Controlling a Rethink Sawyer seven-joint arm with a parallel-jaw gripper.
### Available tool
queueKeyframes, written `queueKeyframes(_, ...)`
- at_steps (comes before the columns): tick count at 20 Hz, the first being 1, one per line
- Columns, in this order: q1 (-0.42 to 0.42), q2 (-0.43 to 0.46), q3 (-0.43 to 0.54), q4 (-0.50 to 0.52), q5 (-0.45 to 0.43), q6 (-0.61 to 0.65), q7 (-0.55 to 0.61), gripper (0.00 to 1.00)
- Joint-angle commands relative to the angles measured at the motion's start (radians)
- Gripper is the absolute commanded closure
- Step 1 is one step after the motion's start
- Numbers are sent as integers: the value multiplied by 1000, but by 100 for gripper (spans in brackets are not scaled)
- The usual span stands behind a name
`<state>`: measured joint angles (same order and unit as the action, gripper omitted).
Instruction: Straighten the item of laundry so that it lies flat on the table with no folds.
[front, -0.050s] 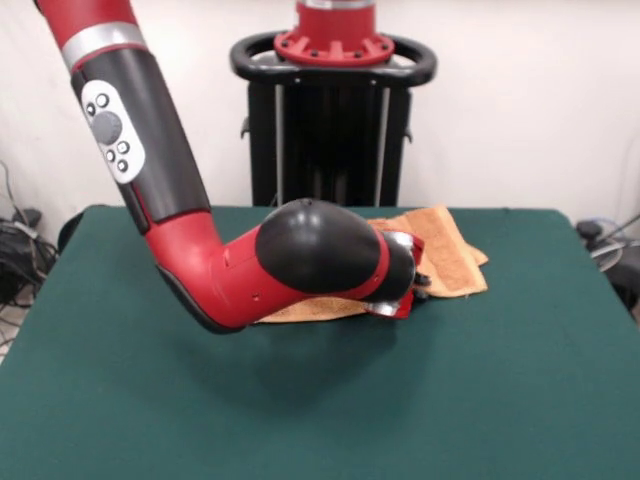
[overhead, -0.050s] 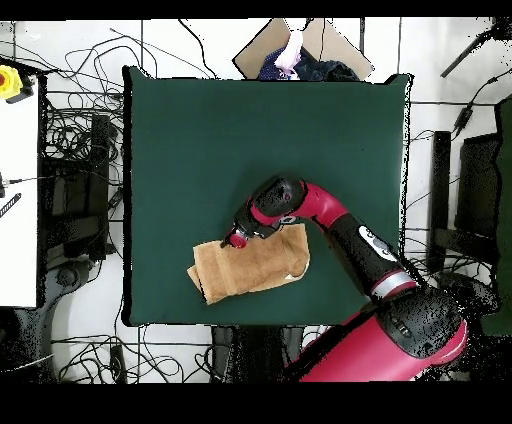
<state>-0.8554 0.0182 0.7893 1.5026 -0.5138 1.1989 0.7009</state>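
- The orange-tan terry towel (overhead, -0.050s: 252, 265), still folded over, lies near the robot-side edge of the dark green felt table (overhead, -0.050s: 200, 130), long axis along that edge.
- The red-and-black gripper (overhead, -0.050s: 238, 238) sits at the towel's inner edge; I cannot tell its jaw state.

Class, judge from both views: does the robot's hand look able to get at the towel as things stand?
Probably yes. The hand is already low at the orange-tan towel, at its edge, and only bare green table surrounds it. Whether it is touching the cloth cannot be told.
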Motion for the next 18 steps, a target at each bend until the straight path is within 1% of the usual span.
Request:
queueKeyframes(1, 9, -3, -94, 39, -120, -189, 7, 100)
queueKeyframes(5, 11, -23, -104, 54, -118, -228, 39, 100)
queueKeyframes(9, 13, -44, -102, 81, -97, -263, 88, 100)
queueKeyframes(13, 18, -152, -103, 158, -86, -323, 180, 100)
queueKeyframes(15, 19, -224, -100, 205, -75, -339, 215, 100)
queueKeyframes(18, 16, -265, -103, 232, -54, -343, 220, 100)
